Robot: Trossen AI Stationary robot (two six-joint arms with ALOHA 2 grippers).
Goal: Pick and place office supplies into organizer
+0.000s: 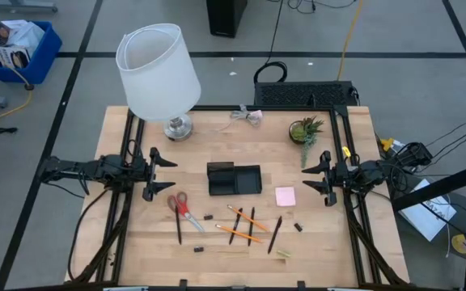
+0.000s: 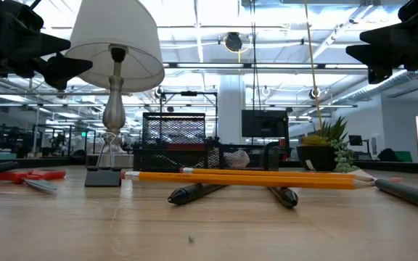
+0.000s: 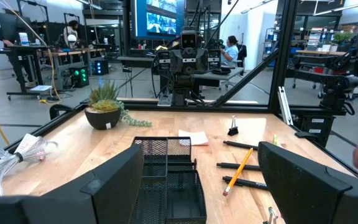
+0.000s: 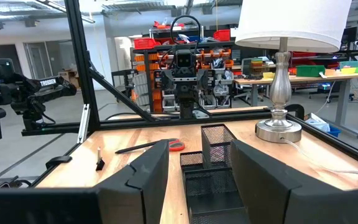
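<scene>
The black organizer (image 1: 234, 179) stands mid-table, between the two arms. In front of it, the office supplies lie flat on the wood. They are red-handled scissors (image 1: 180, 205), orange pencils (image 1: 242, 223), black pens (image 1: 275, 234), a pink sticky-note pad (image 1: 285, 196) and small dark clips (image 1: 298, 227). My left gripper (image 1: 167, 175) hovers open at the table's left side, pointing level at the organizer (image 3: 169, 180). My right gripper (image 1: 314, 178) hovers open at the right side, facing the organizer (image 4: 213, 163). Neither touches anything.
A white-shaded lamp (image 1: 158, 73) stands at the far left on its metal base (image 1: 178, 127). A small potted plant (image 1: 306, 131) is at the far right, a bagged cable (image 1: 249, 115) lies between them, and a black mesh box (image 1: 306, 94) sits beyond the far edge. Bare wood shows along the near edge.
</scene>
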